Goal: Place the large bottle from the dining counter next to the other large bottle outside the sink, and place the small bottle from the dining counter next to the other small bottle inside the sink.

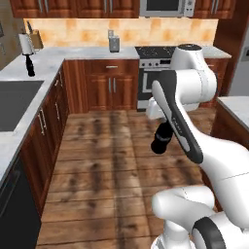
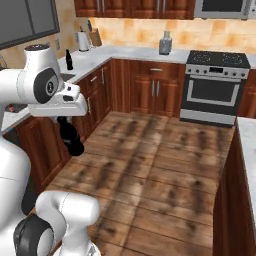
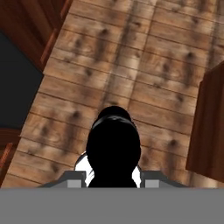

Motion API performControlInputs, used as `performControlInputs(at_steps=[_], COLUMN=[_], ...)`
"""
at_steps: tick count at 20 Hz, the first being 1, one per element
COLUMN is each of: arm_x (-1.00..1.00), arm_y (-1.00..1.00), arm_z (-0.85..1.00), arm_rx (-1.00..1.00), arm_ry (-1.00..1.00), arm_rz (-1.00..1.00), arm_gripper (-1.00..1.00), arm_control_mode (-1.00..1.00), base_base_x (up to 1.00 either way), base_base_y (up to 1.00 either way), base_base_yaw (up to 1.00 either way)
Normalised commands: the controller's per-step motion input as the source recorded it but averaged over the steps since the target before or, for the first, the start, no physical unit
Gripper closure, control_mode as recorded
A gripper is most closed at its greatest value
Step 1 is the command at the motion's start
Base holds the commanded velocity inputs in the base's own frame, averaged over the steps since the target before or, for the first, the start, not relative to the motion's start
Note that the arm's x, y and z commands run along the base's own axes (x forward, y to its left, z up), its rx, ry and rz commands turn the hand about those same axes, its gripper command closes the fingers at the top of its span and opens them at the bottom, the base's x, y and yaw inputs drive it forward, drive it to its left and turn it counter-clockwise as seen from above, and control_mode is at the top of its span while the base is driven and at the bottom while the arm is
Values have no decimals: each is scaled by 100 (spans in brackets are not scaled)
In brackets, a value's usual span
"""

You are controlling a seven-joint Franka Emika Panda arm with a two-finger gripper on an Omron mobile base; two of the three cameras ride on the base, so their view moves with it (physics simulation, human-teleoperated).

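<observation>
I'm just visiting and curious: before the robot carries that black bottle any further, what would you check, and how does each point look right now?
1. Hand shut on the large bottle: ok.
2. Bottle hangs clear of the wood floor: ok.
3. Other large bottle stands upright on the counter beyond the sink: ok.
4. Free counter beside that bottle: ok.
5. Base close enough to reach there: cannot tell.

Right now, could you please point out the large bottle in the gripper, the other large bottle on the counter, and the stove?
large bottle (image 1: 161,137), left base view, on its dark body.
other large bottle (image 1: 29,65), left base view, on its body.
stove (image 2: 214,93), right base view, on the oven door.
</observation>
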Motion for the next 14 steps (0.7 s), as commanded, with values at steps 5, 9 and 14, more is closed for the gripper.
performControlInputs(at_steps=[5, 9, 14], arm_x=[0, 0, 0], arm_y=[0, 0, 0], arm_z=[0, 0, 0], arm_rx=[0, 0, 0], arm_ry=[0, 0, 0], arm_rz=[0, 0, 0], arm_gripper=[100, 100, 100], arm_control_mode=[100, 100, 100], base_base_x=[72, 79, 76], base_base_y=[31, 28, 16], base_base_yaw=[14, 15, 22])
